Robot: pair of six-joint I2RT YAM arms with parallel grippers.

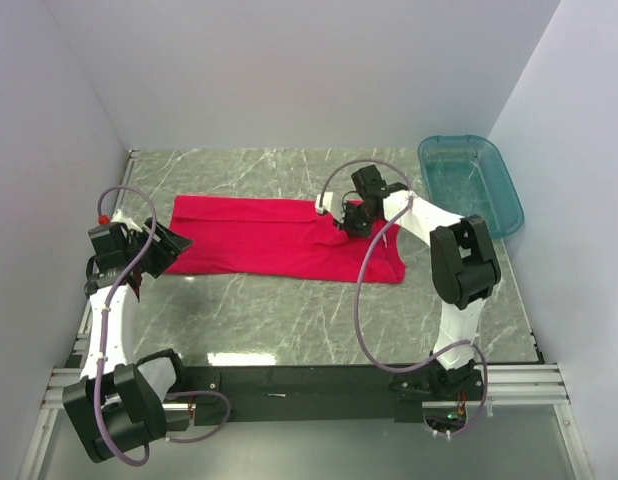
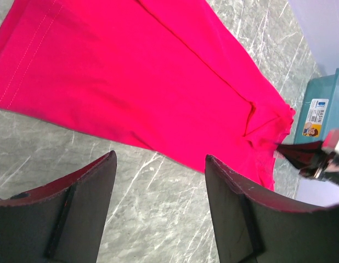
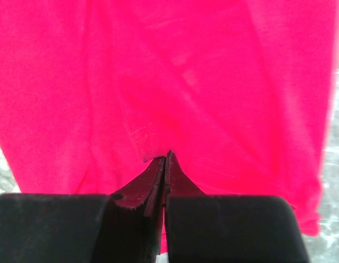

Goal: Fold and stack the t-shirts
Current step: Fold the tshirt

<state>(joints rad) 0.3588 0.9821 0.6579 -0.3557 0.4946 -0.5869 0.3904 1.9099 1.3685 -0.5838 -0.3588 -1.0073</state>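
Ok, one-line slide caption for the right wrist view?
Right tool pinched shut on a fold of the plain bright red cotton t-shirt lying on the grey marbled table.

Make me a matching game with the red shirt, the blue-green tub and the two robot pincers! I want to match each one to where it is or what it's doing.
Things:
1. t-shirt
2. tub
3. left pincer
4. right pincer

Places or states:
A. open, over the table just beside the red cloth
B. pinched shut on red cloth
C. lying flat mid-table
D. far right corner

Pairs: 1-C, 2-D, 3-A, 4-B
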